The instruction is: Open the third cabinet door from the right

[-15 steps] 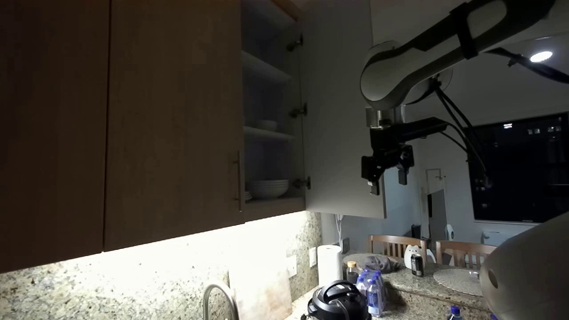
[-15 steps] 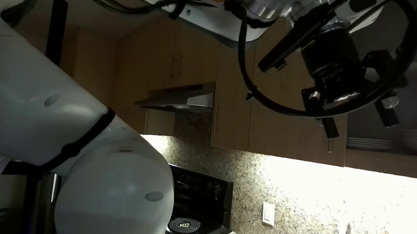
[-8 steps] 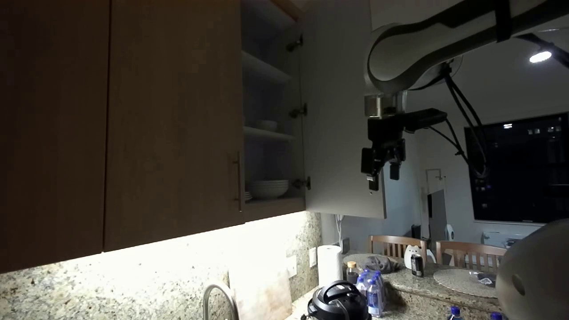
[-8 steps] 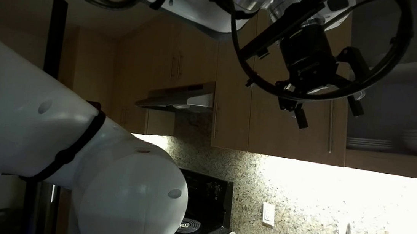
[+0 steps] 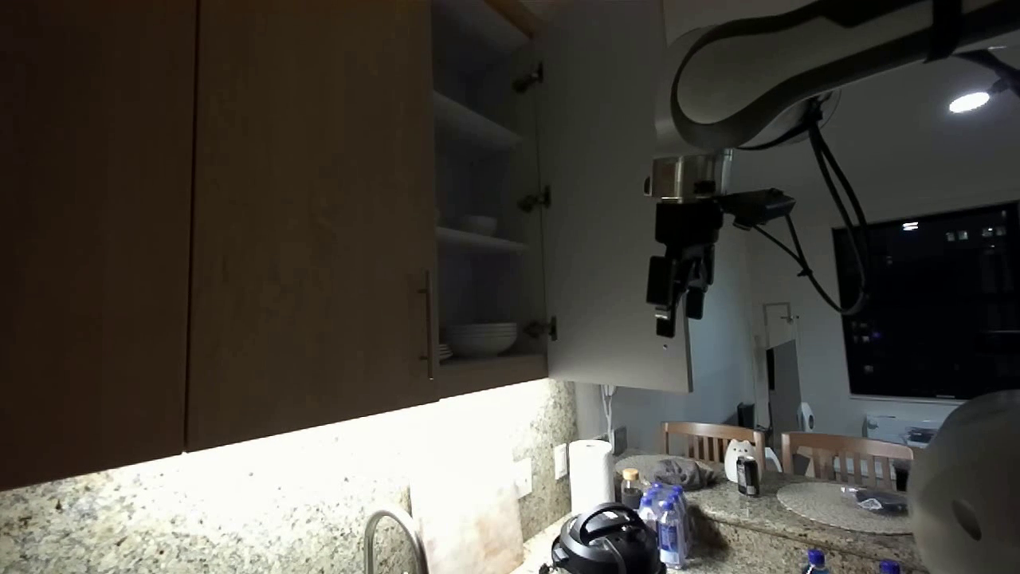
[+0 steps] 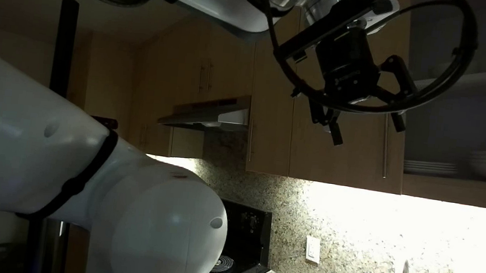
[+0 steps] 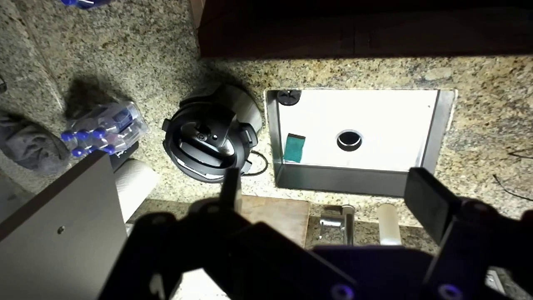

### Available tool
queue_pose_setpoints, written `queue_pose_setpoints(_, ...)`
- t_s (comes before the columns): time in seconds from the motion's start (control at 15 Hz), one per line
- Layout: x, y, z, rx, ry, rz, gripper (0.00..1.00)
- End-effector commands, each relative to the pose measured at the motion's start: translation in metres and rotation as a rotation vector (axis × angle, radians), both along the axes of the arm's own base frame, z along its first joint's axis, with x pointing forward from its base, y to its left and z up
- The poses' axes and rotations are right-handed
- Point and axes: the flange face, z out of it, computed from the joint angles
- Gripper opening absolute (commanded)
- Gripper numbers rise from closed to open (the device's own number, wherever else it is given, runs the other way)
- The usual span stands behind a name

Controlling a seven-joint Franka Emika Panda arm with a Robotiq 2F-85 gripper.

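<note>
Three upper-cabinet doors count out over the lit speckled stone backsplash [image 6: 342, 217]: a narrow flat light-brown wood door [image 6: 270, 134], shut, its one slim vertical metal bar handle [image 6: 250, 139] toward eight o'clock; a wider matching wood door [image 6: 334, 165], also shut, with a similar bar pull [image 6: 385, 146] toward four; and, in an exterior view, a door with a pale grey inner face [image 5: 606, 199], standing open. The wrist view shows one clear plastic bottle pack [image 7: 112, 123] with six blue caps at nine o'clock, one round black-lidded steel cooker [image 7: 204, 154] beside it, and, toward two, one rectangular stainless sink [image 7: 341, 179] holding one green sponge [image 7: 295, 148]. From the black two-fingered gripper [image 6: 368, 134], the narrow door lies at about nine o'clock in both exterior views, well apart. The gripper's two fingers are spread wide, tips down, with nothing held between them. One black cylindrical can [image 5: 747, 476] carries pale marks too small to read, as are the blue bottle labels.
</note>
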Motion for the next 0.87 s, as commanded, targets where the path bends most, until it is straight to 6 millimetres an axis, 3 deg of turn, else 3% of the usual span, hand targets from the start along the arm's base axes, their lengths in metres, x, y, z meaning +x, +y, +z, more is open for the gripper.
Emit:
queue_pose_setpoints(0.0,-0.0057,0.0035,-0.0047,0.023,0.047,0.077,1.00)
queue_pose_setpoints(0.33,-0.0041,0.0043,-0.0135,0.059,0.082,0.058,1.00)
queue_pose_setpoints(0.8,-0.0038,0.0027,-0.0091,0.042,0.074,0.051,1.00)
